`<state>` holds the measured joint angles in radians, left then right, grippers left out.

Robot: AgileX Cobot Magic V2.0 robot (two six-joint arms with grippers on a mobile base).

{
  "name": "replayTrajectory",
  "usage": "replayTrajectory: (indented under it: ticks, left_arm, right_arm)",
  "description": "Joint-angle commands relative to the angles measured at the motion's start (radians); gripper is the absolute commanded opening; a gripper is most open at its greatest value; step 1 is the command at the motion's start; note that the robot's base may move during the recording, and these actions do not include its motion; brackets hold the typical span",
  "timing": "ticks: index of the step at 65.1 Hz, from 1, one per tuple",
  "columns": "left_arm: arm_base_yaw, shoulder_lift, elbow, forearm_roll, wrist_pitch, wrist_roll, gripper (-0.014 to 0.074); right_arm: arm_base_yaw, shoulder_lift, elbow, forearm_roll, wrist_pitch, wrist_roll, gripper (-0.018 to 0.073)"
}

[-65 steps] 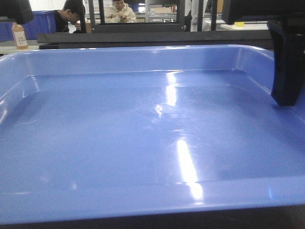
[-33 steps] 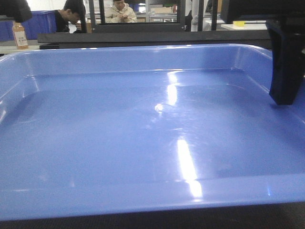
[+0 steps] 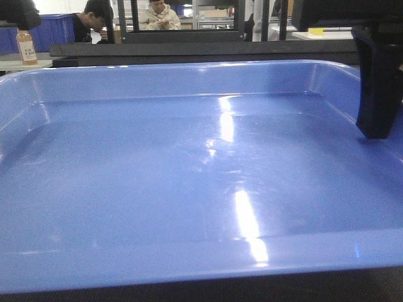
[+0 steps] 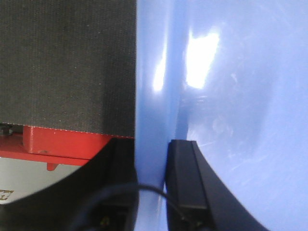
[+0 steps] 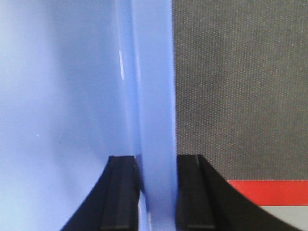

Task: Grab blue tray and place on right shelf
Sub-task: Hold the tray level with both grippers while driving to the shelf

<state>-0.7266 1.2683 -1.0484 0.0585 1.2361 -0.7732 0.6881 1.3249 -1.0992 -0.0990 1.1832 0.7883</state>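
Note that the blue tray [image 3: 189, 176] lies crosswise between your arms, the left gripper [image 4: 151, 166] clamped on its left rim and the right gripper [image 5: 156, 163] on its right, so move both together.

blue tray [image 3: 189, 189] overruns the front view left, right and near, so its near corners are cut off. right gripper [image 5: 157, 163] shows in the front view only as one dark finger [image 3: 380, 88], top cropped. left gripper [image 4: 150, 161]: outer finger [image 4: 122, 163] dark and blurred, base cut by the frame. bottle [image 3: 26, 45] far left: label too small to read.
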Motion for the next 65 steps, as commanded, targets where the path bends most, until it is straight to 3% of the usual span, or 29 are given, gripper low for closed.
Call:
replayTrajectory:
  ticks: [1, 65]
  left_arm:
    - [-0.002, -0.024, -0.032, -0.043, -0.026, -0.018, -0.0019]
    - [-0.002, -0.021, -0.032, -0.043, -0.026, -0.018, -0.0019]
  right_arm:
    - [0.009, -0.033, -0.03, 0.032, -0.056, 0.015, 0.0253]
    - [0.009, -0.033, -0.03, 0.032, -0.056, 0.015, 0.0253]
